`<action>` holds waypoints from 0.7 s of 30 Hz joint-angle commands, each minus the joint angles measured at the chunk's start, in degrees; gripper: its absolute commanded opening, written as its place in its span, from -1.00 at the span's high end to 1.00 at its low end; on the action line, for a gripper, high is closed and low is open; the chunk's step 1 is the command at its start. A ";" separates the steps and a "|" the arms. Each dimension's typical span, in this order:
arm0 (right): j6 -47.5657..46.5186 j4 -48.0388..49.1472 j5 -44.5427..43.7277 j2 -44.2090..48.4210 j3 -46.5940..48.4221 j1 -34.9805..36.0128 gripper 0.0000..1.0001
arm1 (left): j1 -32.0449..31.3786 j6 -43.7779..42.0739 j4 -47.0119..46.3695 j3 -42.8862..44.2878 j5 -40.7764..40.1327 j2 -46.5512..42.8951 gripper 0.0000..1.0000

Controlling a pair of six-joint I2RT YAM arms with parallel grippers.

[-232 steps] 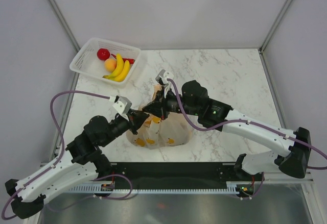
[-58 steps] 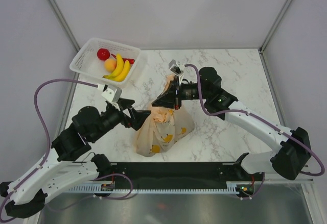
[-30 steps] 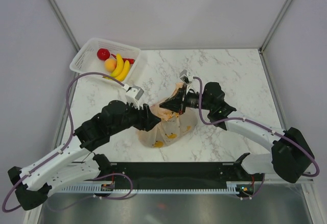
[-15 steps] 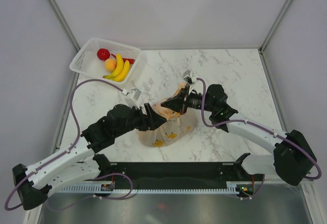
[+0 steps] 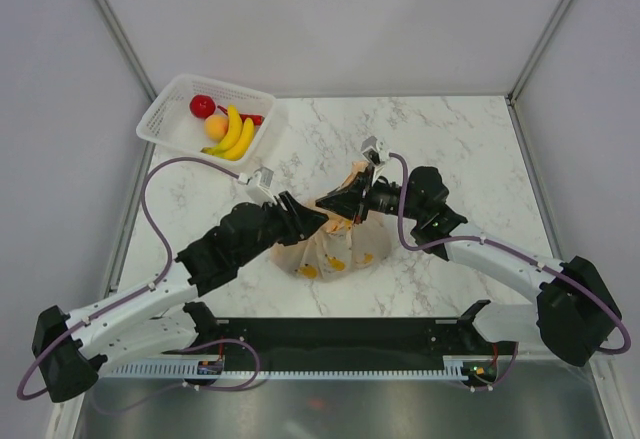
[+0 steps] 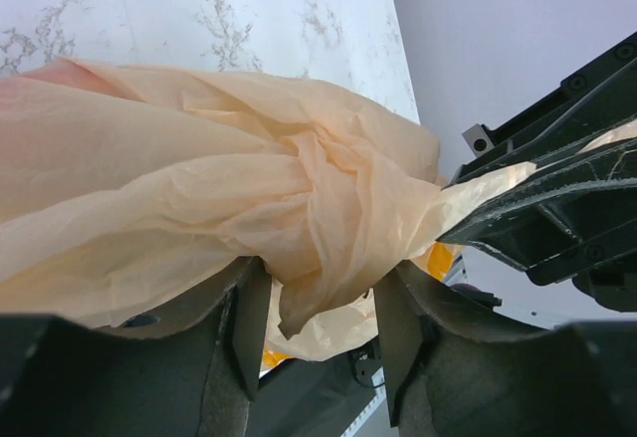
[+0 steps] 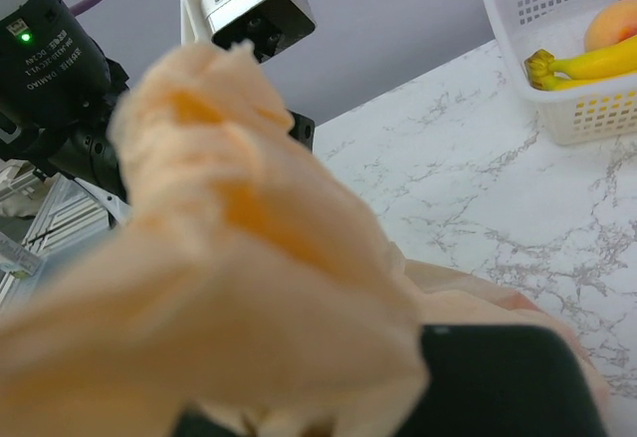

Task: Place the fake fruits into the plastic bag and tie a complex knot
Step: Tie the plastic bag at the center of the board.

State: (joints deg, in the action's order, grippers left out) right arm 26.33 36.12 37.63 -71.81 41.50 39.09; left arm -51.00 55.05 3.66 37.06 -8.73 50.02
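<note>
Straddling the neck of the plastic bag with the left gripper, its fingers spread apart with a clear gap and brushing the crumpled peach film on either side. Sitting just above those fingertips, the knot, a tight twisted lump of handle strip. Pinching one flat end of that strip in the right gripper, pressed together on the plastic directly across the knot from the left gripper, the two grippers nearly touching. Filling most of the right wrist view with a blurred bunch of the bag's film, draped over that gripper's dark finger. Sagging below and between both grippers onto the marble tabletop, the bag's body showing yellow-orange patches through the film, prints or fruit impossible to tell apart. Lying well beyond the left gripper, at the tabletop's far-left corner, in a white lattice basket: yellow bananas, a red apple, an orange peach and a red chili, all outside the bag. Showing again far past the right gripper in its wrist view, the basket's corner with the bananas and the peach.
</note>
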 commanded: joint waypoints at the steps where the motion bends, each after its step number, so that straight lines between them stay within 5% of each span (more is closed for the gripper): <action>1: 0.31 3.52 0.78 1.59 -0.27 -0.07 1.00 | -0.85 3.40 -7.00 -0.14 -2.25 -0.01 0.00; 7: 0.31 3.52 0.96 1.06 -0.27 0.02 1.00 | -1.20 2.35 -5.69 -0.32 -3.66 -2.03 0.42; 13: -0.13 3.26 0.87 1.06 -0.27 -0.07 1.00 | -1.38 -1.43 3.26 3.63 -6.64 -5.45 0.46; 16: 0.21 3.34 2.27 0.71 0.08 -0.07 1.00 | -1.47 -4.42 4.95 4.69 -8.32 -6.86 0.91; 21: 2.41 3.34 6.83 -0.96 3.32 0.02 1.00 | -2.17 -8.64 9.34 9.87 -5.51 -4.32 0.95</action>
State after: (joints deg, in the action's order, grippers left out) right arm 27.07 36.58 39.70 -72.03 41.52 39.09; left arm -52.45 50.87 12.80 41.32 -12.97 45.08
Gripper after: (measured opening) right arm 0.019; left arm 0.033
